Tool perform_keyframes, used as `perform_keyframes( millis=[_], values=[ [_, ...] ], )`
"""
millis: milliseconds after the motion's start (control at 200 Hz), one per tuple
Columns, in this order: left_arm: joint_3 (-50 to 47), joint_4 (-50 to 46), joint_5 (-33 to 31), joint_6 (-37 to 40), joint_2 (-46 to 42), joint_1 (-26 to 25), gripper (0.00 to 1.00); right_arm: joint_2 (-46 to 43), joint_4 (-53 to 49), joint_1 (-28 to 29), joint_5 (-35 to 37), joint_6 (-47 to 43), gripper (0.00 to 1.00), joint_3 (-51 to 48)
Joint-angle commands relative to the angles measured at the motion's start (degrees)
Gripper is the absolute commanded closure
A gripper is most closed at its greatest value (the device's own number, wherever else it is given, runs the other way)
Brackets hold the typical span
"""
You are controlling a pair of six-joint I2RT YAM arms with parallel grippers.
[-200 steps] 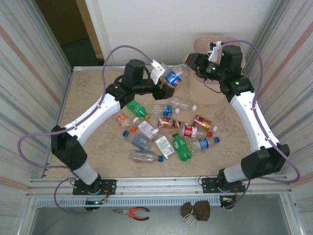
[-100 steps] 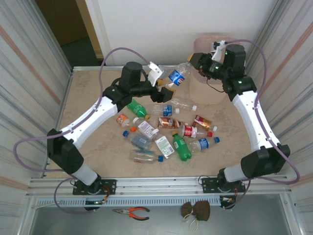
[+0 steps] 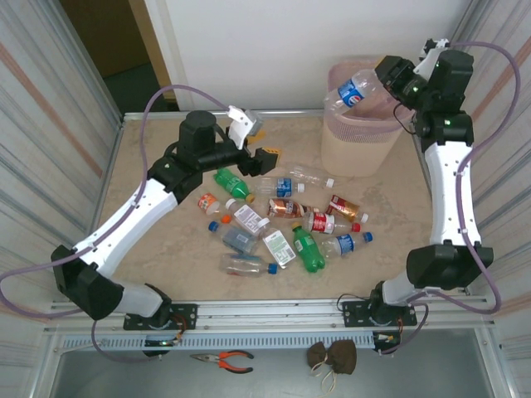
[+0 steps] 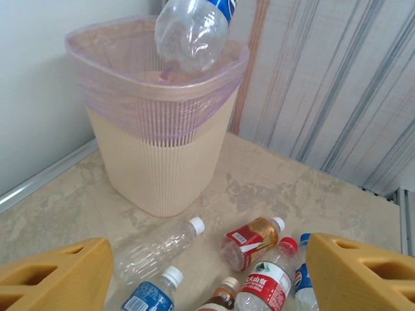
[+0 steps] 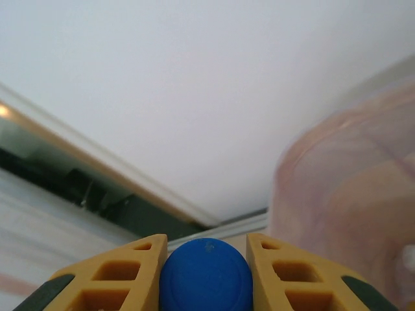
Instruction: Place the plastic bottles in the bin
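Observation:
My right gripper (image 3: 388, 75) is shut on the blue cap (image 5: 206, 277) of a clear plastic bottle with a blue label (image 3: 353, 89). The bottle hangs tilted over the rim of the bin (image 3: 358, 137), a pale ribbed basket lined with a pinkish bag (image 4: 159, 97). In the left wrist view the bottle's base (image 4: 191, 32) sits just above the bin's opening. My left gripper (image 3: 258, 141) is open and empty, hovering left of the bin above the pile. Several bottles lie on the table, among them a green one (image 3: 233, 183), a clear one (image 4: 155, 243) and a red-labelled one (image 4: 253, 240).
The bottle pile spreads across the table's middle, with a second green bottle (image 3: 307, 249) and a blue-capped one (image 3: 348, 244) toward the front. The bin stands against the back wall at the right corner. Corrugated side walls close in both sides.
The blue-labelled bottle passed from my left gripper to my right. The left jaws opened and drew back left; the right arm lifted the bottle up over the bin.

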Motion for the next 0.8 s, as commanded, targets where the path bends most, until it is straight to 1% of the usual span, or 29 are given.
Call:
perform_keyframes(
  millis=[0, 85, 251, 336, 516, 797],
  values=[
    [-1.68, -0.62, -1.95, 0.18, -2.46, 0.68, 0.22, 3.74, -1.81, -0.43, 7.81, -6.58, 0.71, 4.78],
    [-2.84, -0.85, -2.57, -0.11, -3.40, 1.01, 0.22, 7.79, -3.57, -0.65, 10.65, -10.25, 0.71, 8.69],
    [-5.13, -1.64, -3.81, -0.39, -5.53, 1.82, 0.22, 16.24, -12.71, -0.70, 10.42, -20.21, 0.71, 18.91],
    [-6.23, -1.55, -3.93, -0.98, -6.23, 2.64, 0.22, 19.50, -16.82, -0.70, 10.39, -23.65, 0.71, 21.97],
    [-7.85, -2.21, -4.20, -1.29, -7.06, 3.47, 0.22, 22.84, -19.84, -0.35, 10.56, -27.93, 0.71, 22.11],
    [-9.75, -2.33, -4.87, -1.94, -8.04, 4.17, 0.22, 27.48, -20.63, 1.82, 12.17, -30.44, 0.71, 19.32]
  ],
)
